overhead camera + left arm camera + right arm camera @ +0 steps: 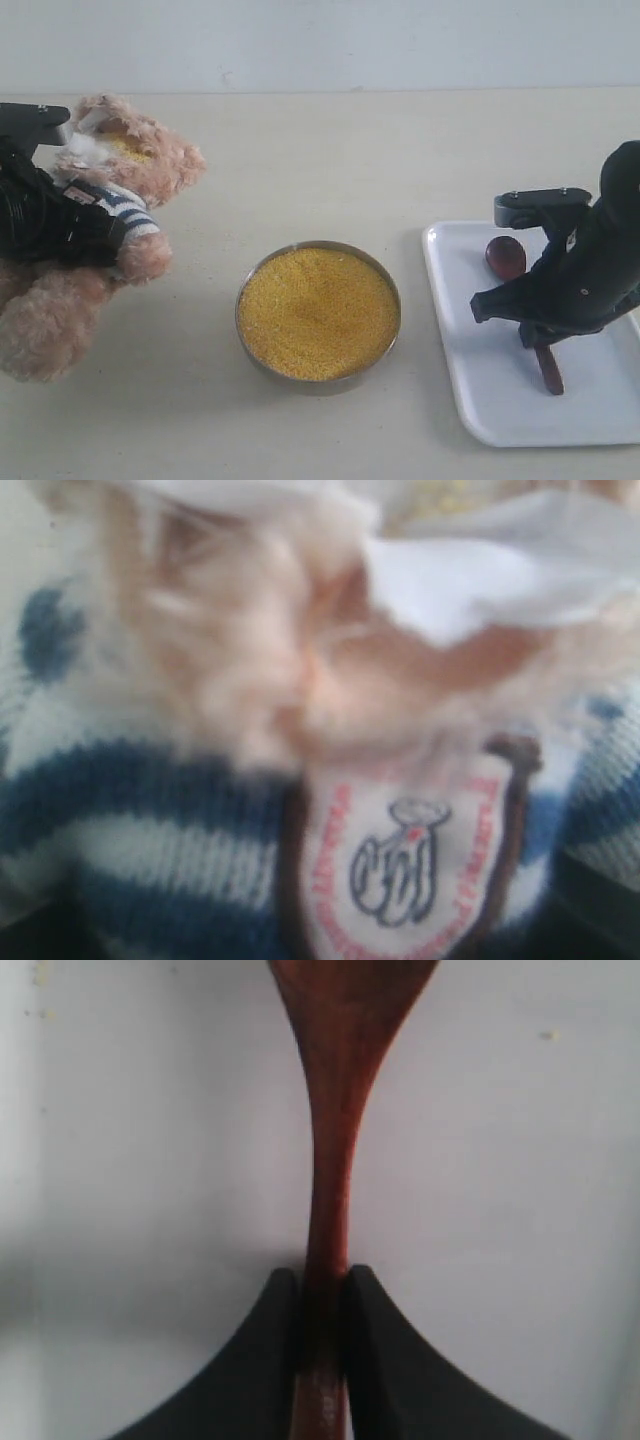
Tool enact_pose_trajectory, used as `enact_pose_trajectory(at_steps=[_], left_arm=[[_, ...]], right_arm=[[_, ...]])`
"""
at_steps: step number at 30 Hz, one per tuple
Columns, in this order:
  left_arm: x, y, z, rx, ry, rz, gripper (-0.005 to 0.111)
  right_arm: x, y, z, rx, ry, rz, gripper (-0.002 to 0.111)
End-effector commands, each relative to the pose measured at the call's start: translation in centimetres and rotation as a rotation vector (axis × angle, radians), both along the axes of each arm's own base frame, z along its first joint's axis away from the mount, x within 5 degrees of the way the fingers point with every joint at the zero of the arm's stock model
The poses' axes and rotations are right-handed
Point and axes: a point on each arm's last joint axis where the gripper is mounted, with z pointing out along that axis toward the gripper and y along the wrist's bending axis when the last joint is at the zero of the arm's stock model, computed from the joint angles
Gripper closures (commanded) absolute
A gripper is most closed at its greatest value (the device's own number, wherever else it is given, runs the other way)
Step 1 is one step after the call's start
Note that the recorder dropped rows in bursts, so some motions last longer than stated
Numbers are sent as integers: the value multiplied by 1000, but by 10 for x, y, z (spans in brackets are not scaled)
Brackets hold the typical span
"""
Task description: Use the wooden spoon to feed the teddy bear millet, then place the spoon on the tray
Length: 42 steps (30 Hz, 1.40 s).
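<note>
On the right side of the table (300, 140), the right gripper (543, 340) (322, 1278) pinched the slim handle of the wooden spoon (505, 257) (335, 1110), with both black fingertips pressed against the wood. The spoon lay low over the white tray (480, 400) (150, 1160), its oval bowl pointing towards the tray's far edge. Whether it touched the tray could not be told.

At the centre of the table stood a round metal bowl (241, 318), filled nearly to the rim with bright yellow millet (318, 312). It sat just beside the tray and apart from it.

On the left, the teddy bear (135, 175) (200, 680) leaned back, with yellow grains on its white muzzle. The left gripper (100, 238) was clasped around the bear's striped shirt at the chest. The left wrist view showed fur, navy and white stripes and the shield badge (400, 870), all close and blurred.
</note>
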Motion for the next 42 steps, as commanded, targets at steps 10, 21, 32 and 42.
enact_pose_trajectory(at_steps=[10,21,32,42], left_arm=[[3,0,3,-15,-22,33,103],[11,28,-6,-51,-8,239,103],[22,30,-42,-42,52,264,103],[26,29,-51,-65,50,299,91]], right_arm=[[-1,-1,9,18,-15,-52,45],[-12,-2,73,124,-241,-75,42],[-18,-1,91,166,-303,-74,42],[-17,-1,91,169,-311,-75,42]])
